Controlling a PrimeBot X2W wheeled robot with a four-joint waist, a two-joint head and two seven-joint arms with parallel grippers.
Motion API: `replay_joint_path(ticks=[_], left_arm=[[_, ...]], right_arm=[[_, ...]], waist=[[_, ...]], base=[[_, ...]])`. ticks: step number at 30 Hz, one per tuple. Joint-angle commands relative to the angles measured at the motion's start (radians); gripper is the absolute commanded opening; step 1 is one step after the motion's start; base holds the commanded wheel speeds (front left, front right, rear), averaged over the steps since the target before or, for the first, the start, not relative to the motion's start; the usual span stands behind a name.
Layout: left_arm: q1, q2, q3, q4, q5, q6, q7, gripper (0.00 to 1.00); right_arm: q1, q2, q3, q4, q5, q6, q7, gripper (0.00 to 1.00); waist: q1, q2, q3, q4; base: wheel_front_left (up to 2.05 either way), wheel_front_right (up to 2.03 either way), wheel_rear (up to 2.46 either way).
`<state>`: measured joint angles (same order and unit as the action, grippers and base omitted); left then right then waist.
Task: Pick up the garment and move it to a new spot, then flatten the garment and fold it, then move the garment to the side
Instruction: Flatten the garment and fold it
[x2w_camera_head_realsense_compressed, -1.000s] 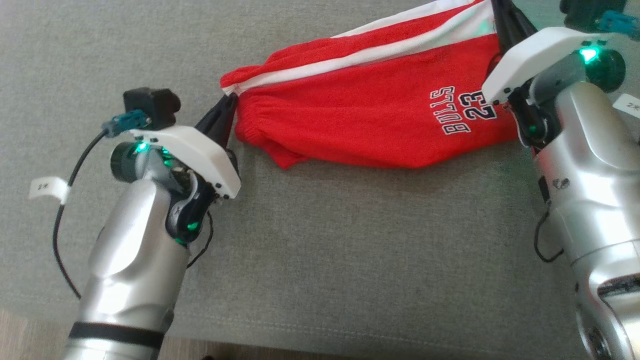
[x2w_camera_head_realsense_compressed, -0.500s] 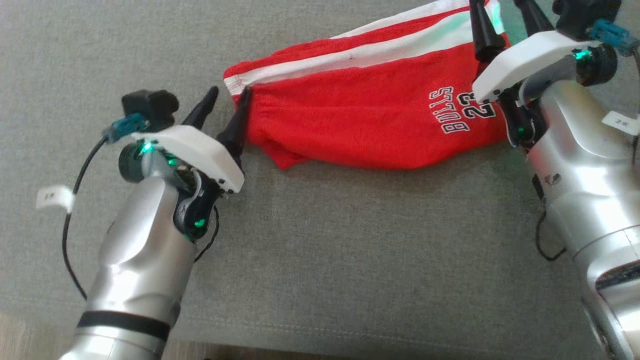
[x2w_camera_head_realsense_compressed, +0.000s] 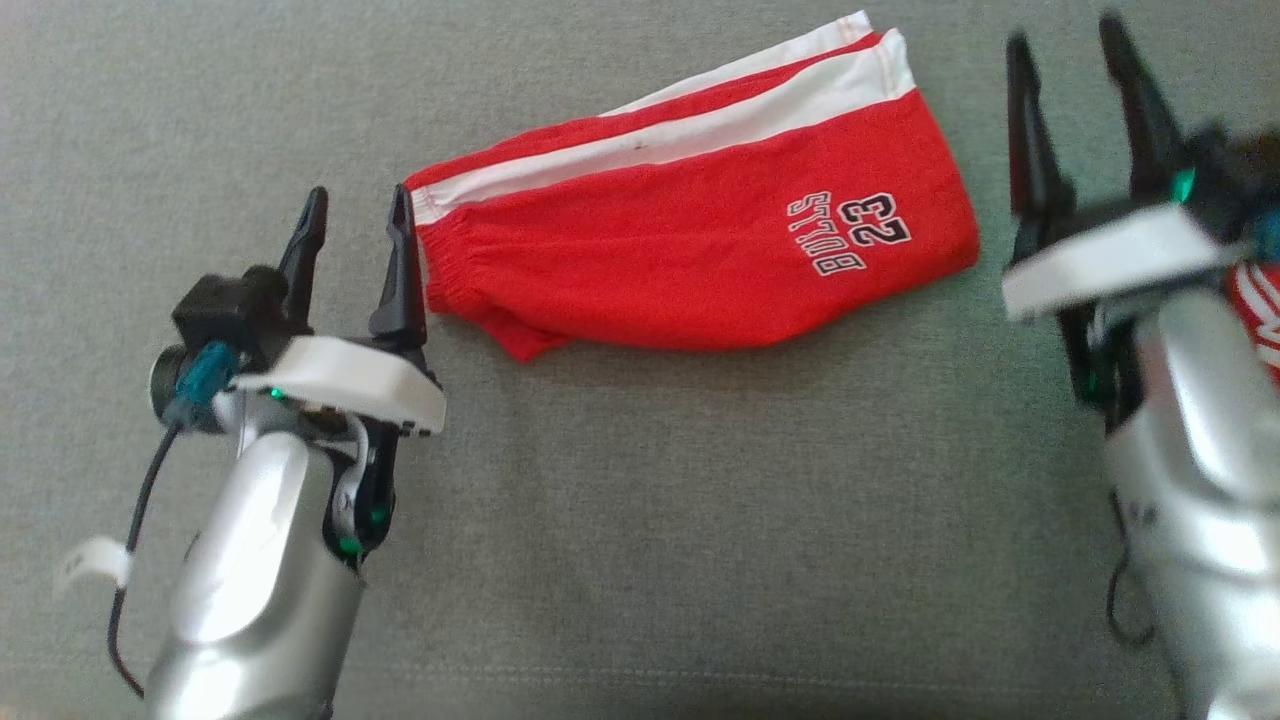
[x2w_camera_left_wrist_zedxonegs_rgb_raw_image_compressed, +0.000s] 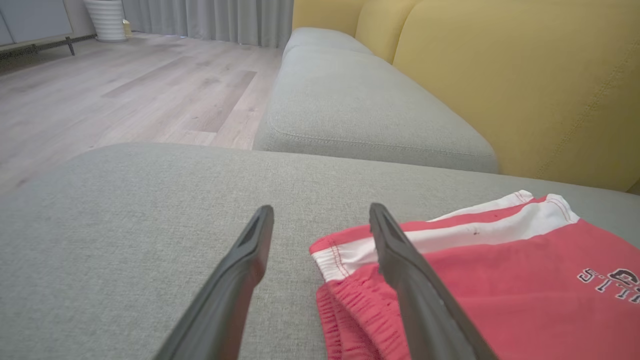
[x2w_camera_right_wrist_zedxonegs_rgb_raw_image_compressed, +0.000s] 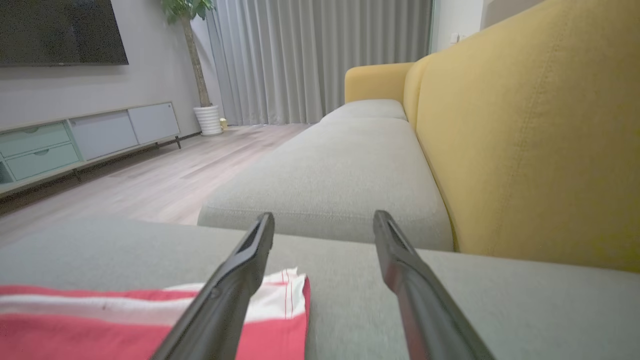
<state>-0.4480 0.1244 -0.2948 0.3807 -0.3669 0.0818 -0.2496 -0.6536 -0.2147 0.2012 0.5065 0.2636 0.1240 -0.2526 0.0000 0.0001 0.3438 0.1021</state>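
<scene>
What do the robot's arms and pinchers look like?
The left arm and right arm are shiny silver, each with a white cover near the wrist and green lights. The left gripper and right gripper each have two long, dark, pointy fingers. The left arm carries a teal plug, a thin black cable and a small white tag.

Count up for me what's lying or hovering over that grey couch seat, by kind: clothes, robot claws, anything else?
Red shorts: 1
Claws: 2, the left claw and the right claw, both open and holding nothing
Red-and-white scrap at the head view's right edge, too hidden to name: 1
Total: 4
</scene>
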Motion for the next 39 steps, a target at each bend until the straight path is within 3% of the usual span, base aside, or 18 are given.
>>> replay_joint_path(ticks=[1,12,22,30,39], left_arm=[[0.010,0.030,0.041,-0.053,0.017,0.011,-0.012,1.00],[0.147,0.057,0.021,-0.166,0.124,0.038,-0.012,1.00],[0.153,0.051,0.009,-0.160,0.141,0.030,-0.012,1.00],[0.148,0.047,0.011,-0.152,0.141,0.027,-0.012,1.00],[0.103,0.023,-0.001,-0.148,0.144,0.009,-0.012,1.00]], right_arm=[[0.038,0.021,0.001,-0.054,-0.019,0.007,-0.009,1.00],[0.375,0.113,-0.134,-0.358,-0.143,0.007,0.097,1.00],[0.460,0.139,-0.162,-0.472,-0.179,0.007,0.165,1.00],[0.467,0.147,-0.168,-0.483,-0.168,0.007,0.184,1.00],[0.278,0.118,-0.125,-0.252,-0.133,0.007,0.255,1.00]], waist=[[0.0000,-0.0001,-0.011,-0.011],[0.0000,-0.0001,-0.028,-0.033],[0.0000,-0.0001,-0.027,-0.034],[0.0000,-0.0001,-0.020,-0.030],[0.0000,-0.0001,0.027,0.016]], base=[[0.00,0.00,0.00],[0.00,0.00,0.00],[0.00,0.00,0.00],[0.00,0.00,0.00],[0.00,0.00,0.00]])
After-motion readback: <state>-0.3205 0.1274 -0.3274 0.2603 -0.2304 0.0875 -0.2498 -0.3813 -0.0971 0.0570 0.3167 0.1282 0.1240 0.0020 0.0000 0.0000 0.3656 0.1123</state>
